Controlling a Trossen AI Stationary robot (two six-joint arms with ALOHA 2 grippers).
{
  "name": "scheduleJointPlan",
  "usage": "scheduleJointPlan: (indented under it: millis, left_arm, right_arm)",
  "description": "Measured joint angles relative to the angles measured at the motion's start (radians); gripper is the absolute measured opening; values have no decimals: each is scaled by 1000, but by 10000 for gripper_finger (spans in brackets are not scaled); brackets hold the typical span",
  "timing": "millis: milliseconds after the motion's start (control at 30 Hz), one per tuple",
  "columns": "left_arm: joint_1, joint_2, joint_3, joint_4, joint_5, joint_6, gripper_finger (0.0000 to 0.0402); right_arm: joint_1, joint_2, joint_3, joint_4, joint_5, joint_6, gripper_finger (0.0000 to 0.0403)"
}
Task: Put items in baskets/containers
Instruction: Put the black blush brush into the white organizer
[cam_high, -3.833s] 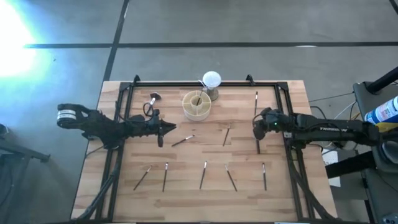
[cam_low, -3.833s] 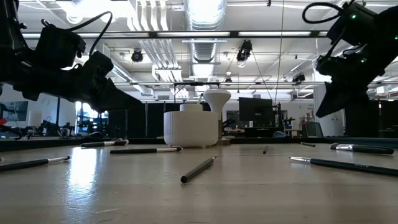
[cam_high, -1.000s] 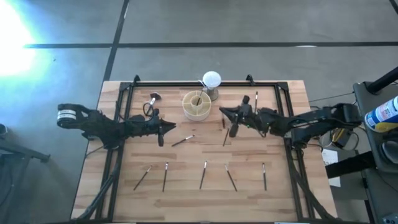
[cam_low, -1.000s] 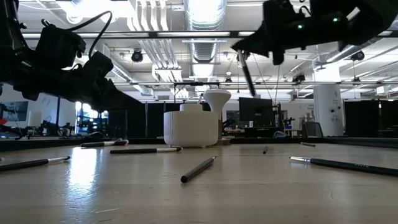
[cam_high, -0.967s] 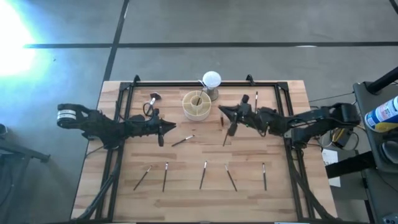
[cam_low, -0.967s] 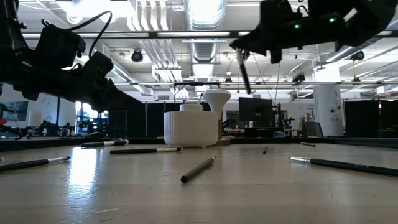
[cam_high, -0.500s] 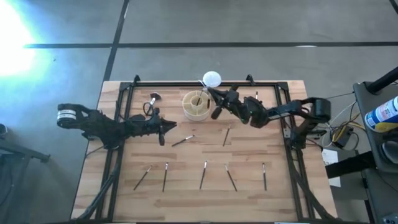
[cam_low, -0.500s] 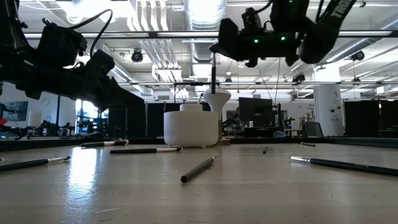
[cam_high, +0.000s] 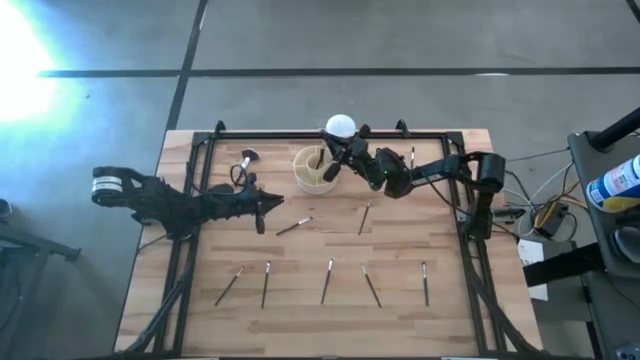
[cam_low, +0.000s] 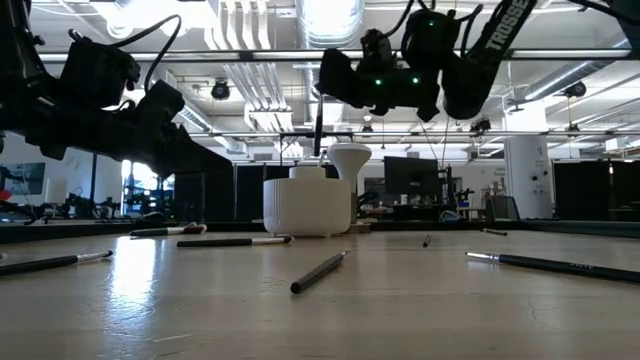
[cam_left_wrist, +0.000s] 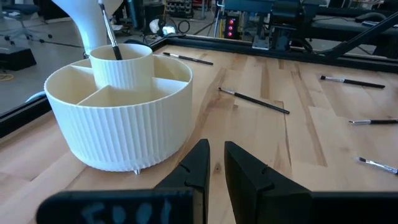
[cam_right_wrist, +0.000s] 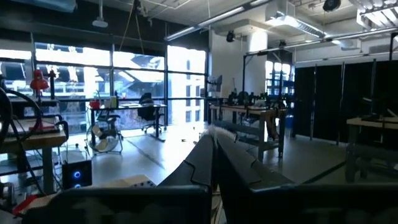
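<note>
While the left gripper (cam_high: 268, 205) hangs above the table's left half, its fingers nearly pressed together and holding nothing, a fluffy-headed brush (cam_high: 247, 156) lies behind it; to its right stands the cream organiser (cam_high: 316, 170), ribbed outside, with a round centre cup (cam_left_wrist: 120, 65) and wedge compartments around it; one brush (cam_left_wrist: 109, 34) stands in that centre cup, and the wedges that show are bare; the right gripper (cam_high: 337, 160) is above the organiser's right rim, pinching a dark brush (cam_low: 319, 126) hanging upright over it; a white ball (cam_high: 340, 127) sits just behind; more brushes (cam_high: 327, 280) lie scattered on the wood.
</note>
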Motion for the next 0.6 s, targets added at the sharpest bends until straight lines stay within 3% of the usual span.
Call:
scheduleJointPlan:
  millis: [600]
  left_arm:
    - [0, 0, -2, -6, 0, 1, 43]
  right_arm:
    - [-15, 91, 10, 38, 11, 21, 8]
